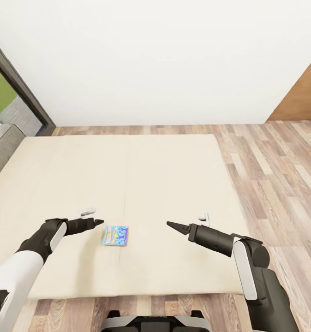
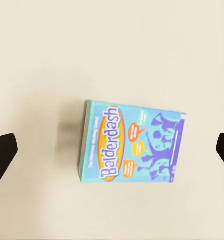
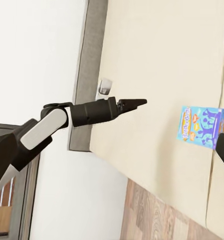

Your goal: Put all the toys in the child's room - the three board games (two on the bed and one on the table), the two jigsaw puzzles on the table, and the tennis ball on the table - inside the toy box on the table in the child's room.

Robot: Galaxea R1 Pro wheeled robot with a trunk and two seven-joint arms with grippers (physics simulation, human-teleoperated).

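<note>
Over the near part of the bed point(image 1: 164, 175), both arms reach forward from the robot's trunk, and the step in hand looks like fetching the blue board game point(image 1: 116, 235) that lies flat on the cream cover, close to the bed's near edge and between the two arms. Nothing is held yet. The left gripper point(image 1: 98, 222) sits just beside the box on its left, pointing toward it with the forearm running nearly level above the cover; in the left wrist view the box point(image 2: 133, 146), printed "Balderdash" on an orange oval, lies squarely between two dark fingertips point(image 2: 2, 155) that stand wide apart at the edges of the picture, so that gripper is spread open and empty, apparently hovering above the box rather than touching it. The right gripper point(image 1: 170, 224) is farther from the box on its other side, its tip aimed inward toward it; whether its jaws are parted I cannot tell from these views, though it carries nothing. The right wrist view looks across the box point(image 3: 202, 126) to the left arm and the grey headboard point(image 3: 89, 75) beyond. As I judge it, the next move calls for lowering the left gripper around the box's thin edges, which is awkward since the box lies flat on soft bedding, then carrying it to the toy box elsewhere. Beyond the bed lie plank floor point(image 1: 275, 152) and a white wall point(image 1: 155, 55).
</note>
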